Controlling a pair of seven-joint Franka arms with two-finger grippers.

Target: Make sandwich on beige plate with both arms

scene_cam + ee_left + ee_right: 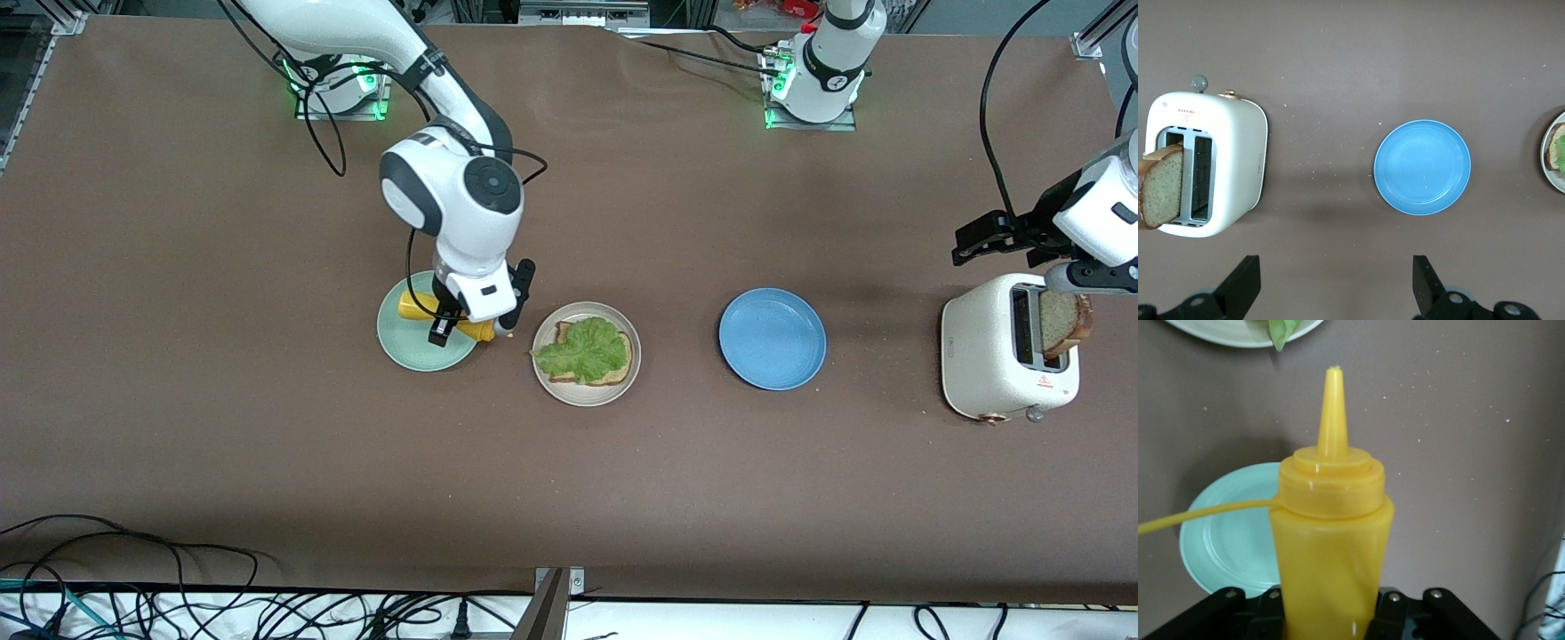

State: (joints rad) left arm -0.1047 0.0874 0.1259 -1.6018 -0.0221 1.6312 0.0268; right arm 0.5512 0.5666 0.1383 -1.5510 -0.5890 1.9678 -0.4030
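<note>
A brown table seen from above, described from the right arm's end toward the left arm's end.

First comes a mint plate (418,342). Over its edge the right gripper (471,324) holds a yellow bottle (444,317) tipped on its side, fingers clamped narrow on its body, nozzle toward the next plate.

Just beside it sits the beige plate (586,354), carrying one bread slice (613,364) covered by a ruffled lettuce leaf (582,348). No top slice is on it yet.

Next, well apart, is an empty blue plate (772,338).

Last, a white toaster (1009,358) stands at the left arm's end, with a second slice (1062,322) sticking up from a slot. The left gripper (1335,283) hovers above, spread wide and holding nothing.

The step in hand looks like adding sauce. To do it well, the nozzle should come over the middle of the lettuce before any squeeze, since it now points at bare table short of the plate's rim. The left arm could meanwhile line its fingers up on either face of the toaster slice.
</note>
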